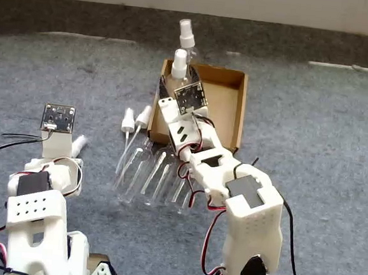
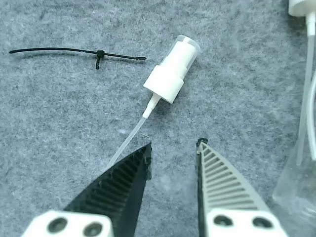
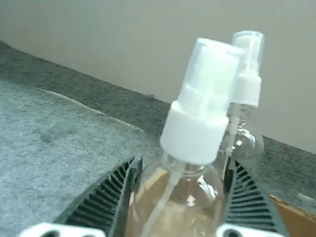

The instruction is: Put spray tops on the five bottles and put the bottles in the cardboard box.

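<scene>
Capped bottle (image 3: 190,197) upright, pinched between jaws of right gripper (image 3: 182,170), at far-left corner of cardboard box (image 1: 240,110). Second capped bottle (image 3: 245,133) upright just behind it. Clear bottles (image 1: 152,173) lie side by side on grey bench (image 1: 310,154), just beside box, partly under right arm. Loose spray top (image 2: 173,69) lies on bench just ahead of left gripper (image 2: 175,144); its jaws spread, holding nothing. Black cable tie (image 2: 74,52) lies near.
</scene>
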`<action>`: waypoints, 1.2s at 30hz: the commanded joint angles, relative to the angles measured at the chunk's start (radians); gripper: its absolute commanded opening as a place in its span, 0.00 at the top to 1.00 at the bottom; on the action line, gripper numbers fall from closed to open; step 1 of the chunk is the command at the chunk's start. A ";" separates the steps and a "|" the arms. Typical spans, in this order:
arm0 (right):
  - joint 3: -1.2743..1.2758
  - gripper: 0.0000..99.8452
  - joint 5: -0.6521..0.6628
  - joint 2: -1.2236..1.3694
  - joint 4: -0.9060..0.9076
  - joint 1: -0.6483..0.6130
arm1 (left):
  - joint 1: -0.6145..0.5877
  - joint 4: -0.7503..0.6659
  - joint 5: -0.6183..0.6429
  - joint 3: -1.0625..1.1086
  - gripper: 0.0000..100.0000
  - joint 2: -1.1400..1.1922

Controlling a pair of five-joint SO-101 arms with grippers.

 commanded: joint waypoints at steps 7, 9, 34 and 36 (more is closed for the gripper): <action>-0.007 0.78 0.011 -0.024 -0.022 -0.004 | 0.022 -0.015 -0.008 -0.002 0.85 -0.005; -0.007 0.78 0.011 -0.024 -0.022 -0.002 | 0.022 -0.015 -0.008 -0.002 0.85 -0.005; 0.068 0.78 0.008 -0.168 -0.016 0.053 | 0.022 -0.017 -0.008 -0.002 0.85 -0.005; 0.117 0.78 0.011 -0.225 -0.016 0.053 | 0.022 -0.017 -0.008 -0.002 0.85 -0.005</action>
